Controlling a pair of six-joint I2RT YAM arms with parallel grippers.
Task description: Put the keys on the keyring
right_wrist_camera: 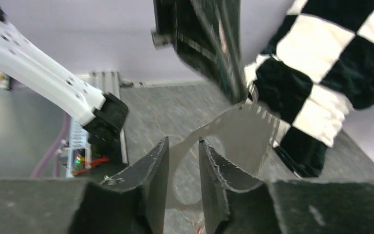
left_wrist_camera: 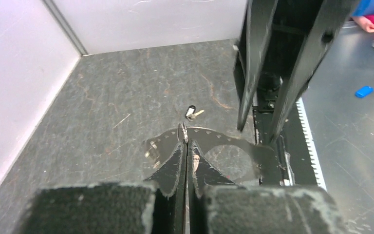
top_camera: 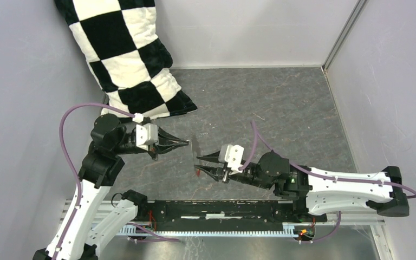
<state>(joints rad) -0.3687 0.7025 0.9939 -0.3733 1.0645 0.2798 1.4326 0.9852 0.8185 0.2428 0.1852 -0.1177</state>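
From above, the left fingers (top_camera: 176,143) pinch one end of the keyring (top_camera: 196,147), a thin grey metal piece held off the worktop (top_camera: 281,108). The right fingers (top_camera: 208,156) are at its other end. In the left wrist view, those fingers (left_wrist_camera: 173,165) are closed on the keyring (left_wrist_camera: 224,156), which is flat with small holes along its curved edge and a round opening. A dark-headed key (left_wrist_camera: 191,113) lies beyond. In the right wrist view, the fingers (right_wrist_camera: 158,165) stand parted with the keyring's (right_wrist_camera: 243,131) strip between them.
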